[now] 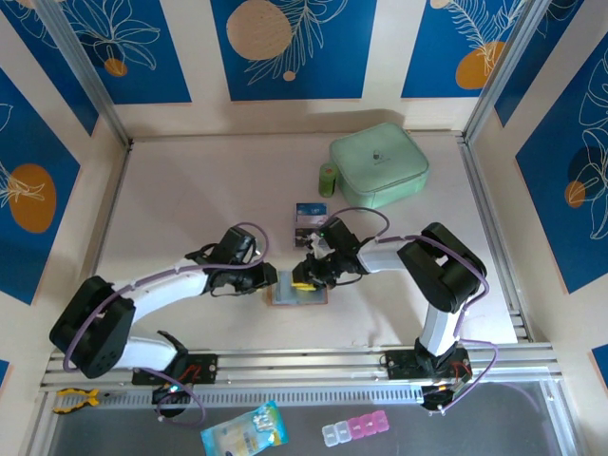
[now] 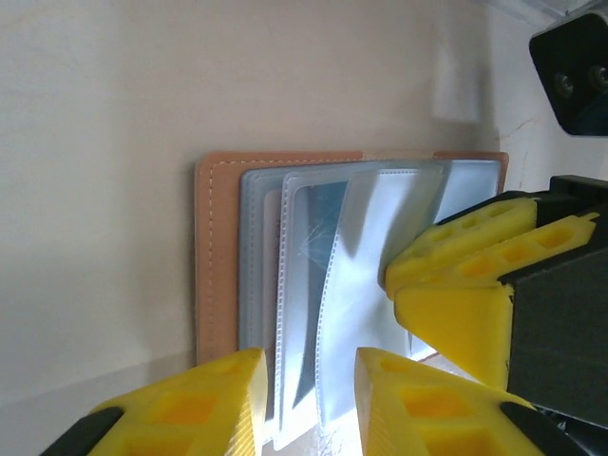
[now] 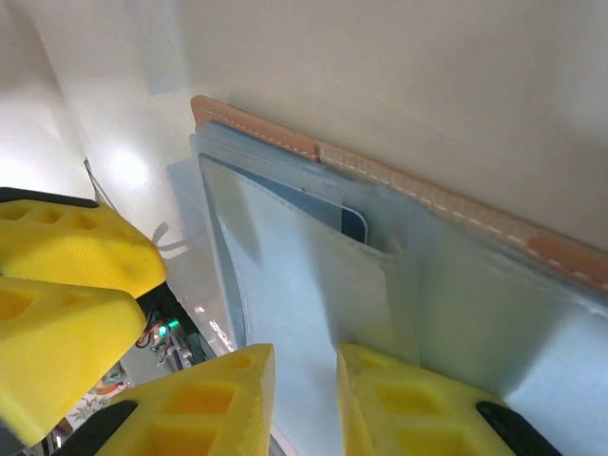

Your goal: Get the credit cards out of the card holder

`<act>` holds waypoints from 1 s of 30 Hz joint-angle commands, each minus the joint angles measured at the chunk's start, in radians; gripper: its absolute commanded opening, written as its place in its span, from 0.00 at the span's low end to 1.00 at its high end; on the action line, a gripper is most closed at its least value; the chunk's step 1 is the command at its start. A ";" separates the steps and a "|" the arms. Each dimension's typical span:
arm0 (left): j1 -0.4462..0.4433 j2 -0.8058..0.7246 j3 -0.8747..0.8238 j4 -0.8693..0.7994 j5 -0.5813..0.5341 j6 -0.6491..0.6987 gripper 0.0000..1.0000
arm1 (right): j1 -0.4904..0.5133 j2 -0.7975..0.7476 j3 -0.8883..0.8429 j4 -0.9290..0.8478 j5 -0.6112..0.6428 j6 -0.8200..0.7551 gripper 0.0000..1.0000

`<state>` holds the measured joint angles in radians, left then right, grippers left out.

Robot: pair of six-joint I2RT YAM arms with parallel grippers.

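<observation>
Between both grippers' fingertips, card holder [image 1: 297, 293]

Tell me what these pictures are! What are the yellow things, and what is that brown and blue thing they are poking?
It is a robot with two arms, bolted to the near edge of a table. One picture looks down from above. The other two come from small cameras on each wrist, so you see close up.

The yellow things are the fingers of each arm's tool. The left tool and the right tool meet at the card holder, a small brown wallet lying open. Up close you see its clear pockets, and the edge of a dark blue card tucked inside one.

Each tool's fingers sit a little apart at the pockets, and I cannot tell whether they pinch anything.

Farther back lie a few loose cards, a green zip pouch and a little green bottle.
</observation>
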<state>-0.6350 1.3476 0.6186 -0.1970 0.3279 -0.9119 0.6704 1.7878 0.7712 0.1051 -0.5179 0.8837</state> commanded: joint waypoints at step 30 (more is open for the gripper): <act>-0.034 0.135 0.020 0.165 0.080 -0.080 0.29 | -0.023 0.025 -0.058 0.061 -0.039 0.020 0.23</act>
<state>-0.6594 1.4670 0.6186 -0.0517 0.3824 -0.9802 0.6529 1.7897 0.7372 0.1757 -0.5541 0.8959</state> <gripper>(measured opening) 0.292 0.232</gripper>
